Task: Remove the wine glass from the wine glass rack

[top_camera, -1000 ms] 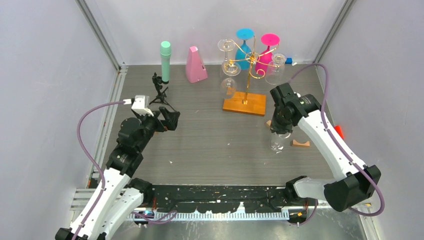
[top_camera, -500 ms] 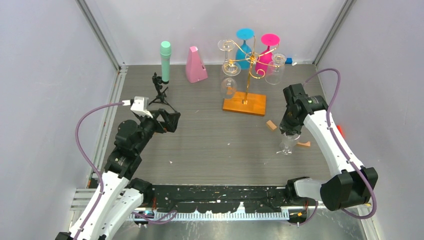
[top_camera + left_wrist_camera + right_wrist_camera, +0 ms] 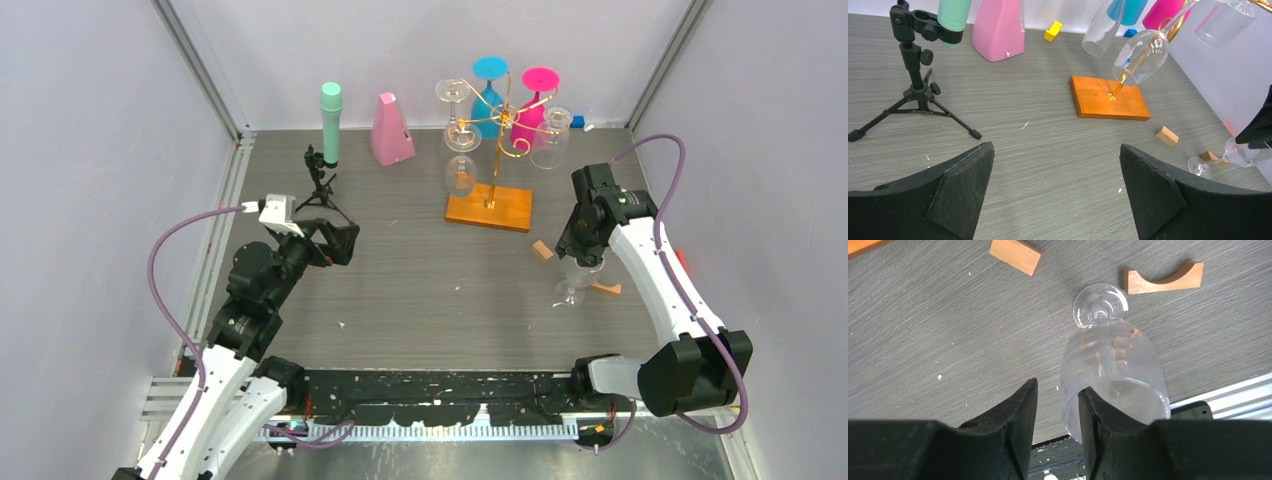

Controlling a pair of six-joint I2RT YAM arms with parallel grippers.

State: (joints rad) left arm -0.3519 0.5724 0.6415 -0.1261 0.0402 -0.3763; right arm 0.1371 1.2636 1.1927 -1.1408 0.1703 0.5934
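A wine glass [image 3: 1113, 375], already off the wine glass rack [image 3: 488, 208], stands near the bench's [image 3: 420, 280] right edge beside the released right claw [image 3: 1057, 390], while the left claw [image 3: 1055, 150] gapes empty.

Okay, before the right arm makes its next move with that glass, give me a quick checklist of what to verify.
1. wine glass off the wine glass rack: ok, it sits well to the rack's right.
2. Glass upright: ok, the left wrist view shows it standing on its foot.
3. right pincer free of the glass: cannot tell; its jaws stand apart with the bowl's rim wall between them.
4. Foot clear of the curved wooden block: ok, close but apart.
5. left pincer out of the way: ok, open, empty, far off on the other side.
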